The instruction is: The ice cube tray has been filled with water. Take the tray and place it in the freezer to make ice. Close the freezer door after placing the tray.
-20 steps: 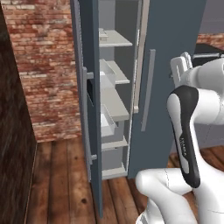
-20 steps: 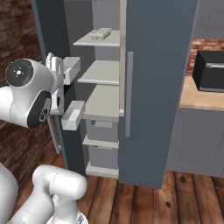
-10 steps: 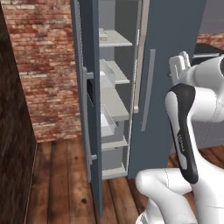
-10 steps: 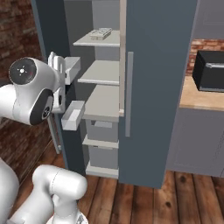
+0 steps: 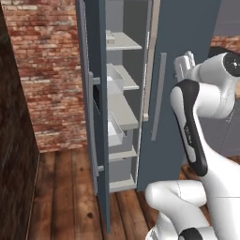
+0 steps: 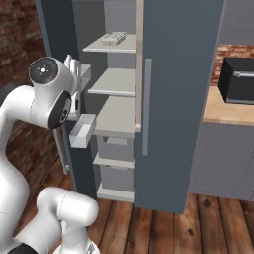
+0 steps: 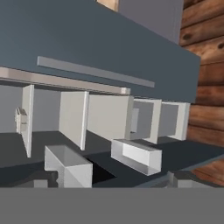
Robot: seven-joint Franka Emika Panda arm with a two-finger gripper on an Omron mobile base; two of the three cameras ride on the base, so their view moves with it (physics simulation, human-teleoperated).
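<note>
The ice cube tray [image 6: 114,38] lies flat on the top white shelf inside the freezer [image 6: 117,116]; it is also a small pale shape in the left base view [image 5: 110,36] and at the left of the rolled hand view [image 7: 19,120]. The freezer door [image 5: 101,140] stands wide open, edge-on, with white bins [image 6: 83,130] on its inner face. My gripper [image 7: 113,181] is open and empty, held up in front of the opening at about middle-shelf height, next to the door's inner side [image 6: 74,67]. Two dark fingertips show low in the hand view.
The neighbouring slate-blue door [image 6: 178,99] with its long grey handle [image 6: 146,106] is shut. A dark oven [image 6: 238,79] sits on the counter to the right. A brick wall [image 5: 47,70] and a dark panel [image 5: 14,164] bound the left; the floor is wood.
The arm's upper joints have shifted slightly up and toward the freezer opening. The gripper stays open, and the tray and door have not moved.
</note>
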